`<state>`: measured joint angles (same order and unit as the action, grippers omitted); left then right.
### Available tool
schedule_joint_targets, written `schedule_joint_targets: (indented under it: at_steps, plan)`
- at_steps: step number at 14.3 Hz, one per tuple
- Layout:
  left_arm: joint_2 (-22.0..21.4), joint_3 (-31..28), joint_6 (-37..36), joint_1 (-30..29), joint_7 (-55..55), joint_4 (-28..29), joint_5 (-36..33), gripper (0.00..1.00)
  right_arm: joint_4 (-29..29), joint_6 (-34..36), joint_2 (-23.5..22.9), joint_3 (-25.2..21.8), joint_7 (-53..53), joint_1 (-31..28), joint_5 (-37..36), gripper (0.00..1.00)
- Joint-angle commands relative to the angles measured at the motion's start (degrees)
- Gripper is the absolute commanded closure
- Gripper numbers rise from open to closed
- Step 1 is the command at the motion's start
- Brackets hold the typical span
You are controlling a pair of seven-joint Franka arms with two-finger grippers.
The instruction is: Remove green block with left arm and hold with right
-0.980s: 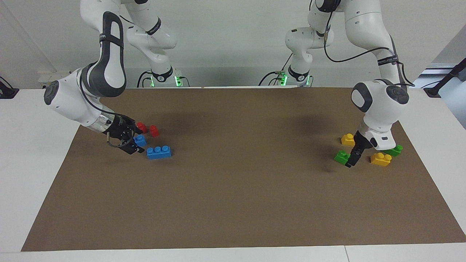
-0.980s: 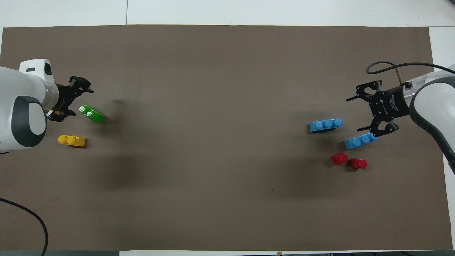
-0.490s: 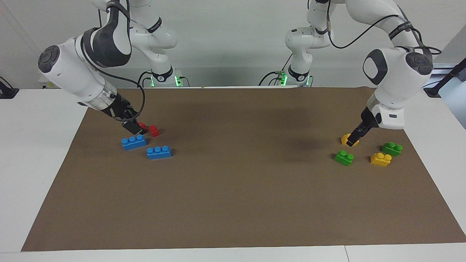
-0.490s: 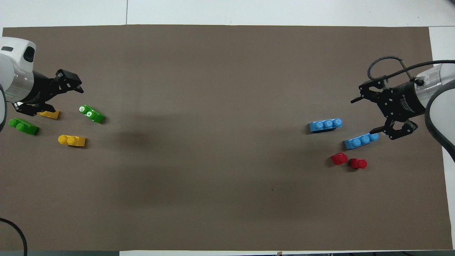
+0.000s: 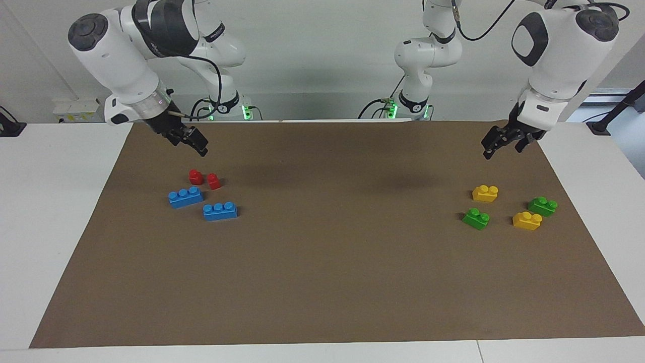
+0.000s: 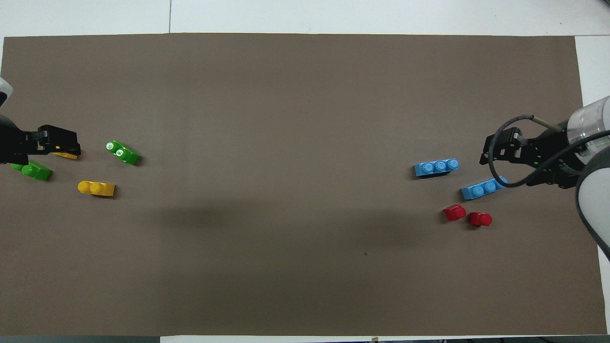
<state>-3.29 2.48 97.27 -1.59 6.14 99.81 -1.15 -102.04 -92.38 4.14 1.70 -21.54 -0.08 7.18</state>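
Lime-green block (image 5: 476, 218), two studs, lying free

Partly hidden, overhead view: small yellow plastic two-stud brick (image 6: 68, 155), mostly covered under the raised black left gripper (image 6: 59, 144); only one edge shows. Darker green plastic two-stud brick (image 6: 34, 170), one end tucked under that same gripper. White right arm (image 6: 593, 190) and left arm both cut off by the frame edges.
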Motion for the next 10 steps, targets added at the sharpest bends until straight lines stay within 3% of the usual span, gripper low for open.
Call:
schedule_joint_targets:
  at_steps: [1, 3, 10]
  plan:
    - [-2.60, -0.02, -3.56, 0.36, -3.06, 0.21, -1.05, 0.00, -0.53, 0.10, 2.62, 0.58, 15.07, 0.17, -2.34, 0.00]
    - [-2.95, -0.02, -4.45, 0.36, -4.03, -0.92, -0.61, 0.00, -0.36, -2.88, 2.27, 0.59, 16.26, 0.79, -4.54, 0.00]
    - [-2.86, 0.86, -12.53, 0.36, -5.35, -5.32, 0.44, 0.00, 0.09, -2.20, 1.92, 0.33, 21.36, -1.14, -6.49, 0.00]
